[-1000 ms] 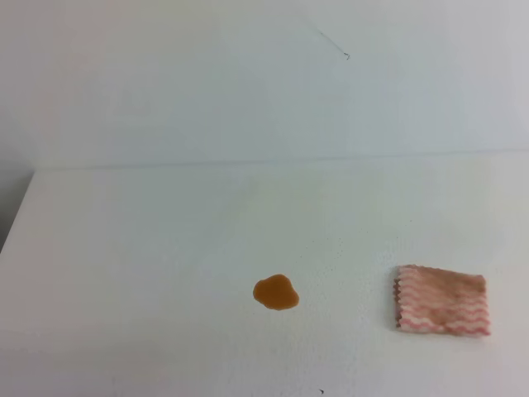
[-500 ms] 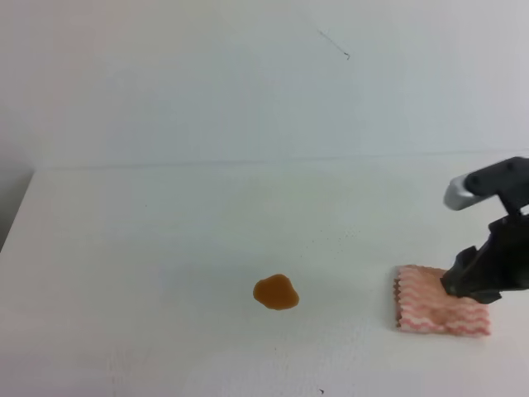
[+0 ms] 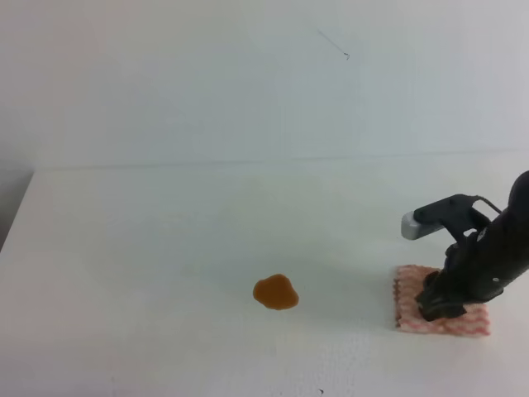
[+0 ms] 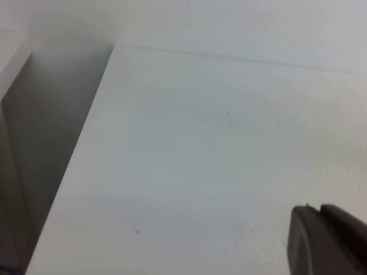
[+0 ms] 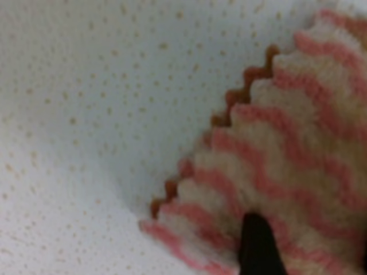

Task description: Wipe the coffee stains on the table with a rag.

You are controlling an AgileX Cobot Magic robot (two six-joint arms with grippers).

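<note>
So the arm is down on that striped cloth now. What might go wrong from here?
The right gripper sits on the rag, which lies flat on the table; its jaws might pinch only the top fold, or slip off without it. The coffee stain lies well to the left, so a loosely held rag could drop on the way. Dragging it might smear the blot wider.

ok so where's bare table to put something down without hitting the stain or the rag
Bare patches: the wide stretch of the table left of the coffee stain, the band behind it up to the back wall, and the gap between the stain and the rag. It is crowded only at the front right, where the right gripper is down on the rag.
</note>
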